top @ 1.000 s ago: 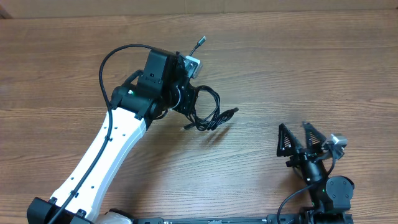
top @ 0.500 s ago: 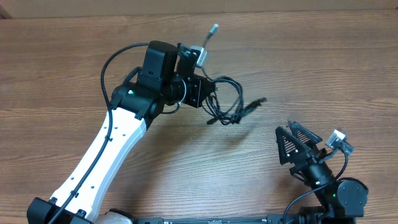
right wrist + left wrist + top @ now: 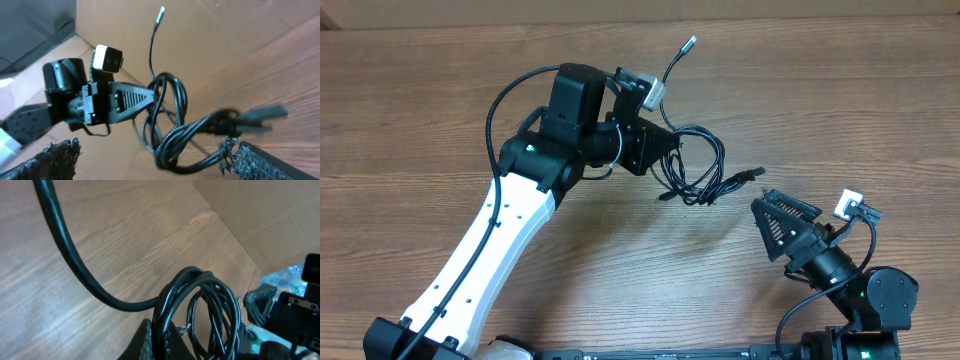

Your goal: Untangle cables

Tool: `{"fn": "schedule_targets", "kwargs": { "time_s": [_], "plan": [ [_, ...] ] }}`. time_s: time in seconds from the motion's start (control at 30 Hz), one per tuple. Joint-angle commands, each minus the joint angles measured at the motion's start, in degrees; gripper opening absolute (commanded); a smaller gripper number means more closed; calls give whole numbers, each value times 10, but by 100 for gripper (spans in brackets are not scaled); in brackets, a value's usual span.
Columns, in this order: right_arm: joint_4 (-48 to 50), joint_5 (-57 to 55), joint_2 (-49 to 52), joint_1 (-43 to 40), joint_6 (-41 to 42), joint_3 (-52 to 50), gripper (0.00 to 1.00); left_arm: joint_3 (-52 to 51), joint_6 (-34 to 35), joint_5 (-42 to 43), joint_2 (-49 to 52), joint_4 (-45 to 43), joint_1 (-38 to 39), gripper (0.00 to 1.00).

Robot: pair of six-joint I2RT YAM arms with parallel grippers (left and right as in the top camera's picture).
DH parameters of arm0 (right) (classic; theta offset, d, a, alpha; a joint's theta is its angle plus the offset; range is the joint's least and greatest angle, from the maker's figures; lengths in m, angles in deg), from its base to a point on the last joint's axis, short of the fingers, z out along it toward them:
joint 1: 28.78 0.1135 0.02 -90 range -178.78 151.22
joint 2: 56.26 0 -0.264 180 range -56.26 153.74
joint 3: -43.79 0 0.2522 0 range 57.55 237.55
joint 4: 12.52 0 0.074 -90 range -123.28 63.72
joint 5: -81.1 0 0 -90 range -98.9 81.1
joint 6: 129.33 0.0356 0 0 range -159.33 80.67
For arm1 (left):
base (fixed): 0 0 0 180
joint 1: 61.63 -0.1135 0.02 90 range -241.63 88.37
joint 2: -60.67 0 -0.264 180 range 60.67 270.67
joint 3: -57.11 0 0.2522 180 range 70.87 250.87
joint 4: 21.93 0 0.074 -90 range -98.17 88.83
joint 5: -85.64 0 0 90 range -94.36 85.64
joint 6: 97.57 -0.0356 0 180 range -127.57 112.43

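Note:
My left gripper (image 3: 665, 143) is shut on a tangled bundle of thin black cables (image 3: 698, 165) and holds it above the wooden table. One cable end with a silver plug (image 3: 690, 42) sticks up behind it; another plug (image 3: 752, 175) points right. In the left wrist view the cable loops (image 3: 200, 305) sit clamped between my fingers (image 3: 162, 342). My right gripper (image 3: 782, 213) is open, its fingers spread, just right of the bundle. In the right wrist view the bundle (image 3: 185, 135) hangs beyond my open fingertips (image 3: 150, 157), touching neither.
The wooden table (image 3: 840, 100) spreads all round. A cardboard wall (image 3: 620, 8) runs along the far edge. The left arm's thick black wiring (image 3: 500, 95) loops beside its wrist.
My left gripper lifted the cable bundle and carried it right and slightly back. My right gripper swung left towards the bundle, open throughout.

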Motion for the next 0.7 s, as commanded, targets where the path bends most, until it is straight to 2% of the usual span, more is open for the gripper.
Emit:
{"fn": "schedule_targets", "kwargs": {
  "time_s": [0.0, 0.07, 0.2, 0.3, 0.57, 0.6, 0.67],
  "plan": [
    [14, 7, -1, -2, 96, 16, 100, 11, -22, 22, -15, -28, 0, 4],
    [14, 4, -1, -2, 151, 16, 99, 11, -27, 22, -15, -46, 0, 4],
    [7, 8, 0, -2, 233, 16, 86, 11, -32, 23, -15, -68, 0, 4],
    [-8, 10, 0, -2, 265, 16, 77, 11, -40, 24, -15, -68, 4, 4],
    [-32, 9, 0, -2, 273, 15, 67, 11, -116, 56, -15, -64, 34, 4],
    [-37, 7, 0, -2, 273, 15, 65, 11, -117, 54, -15, -66, 39, 4],
    [-47, 0, 0, -2, 273, 15, 53, 11, -129, 54, -15, -66, 47, 4]
  ]
}}
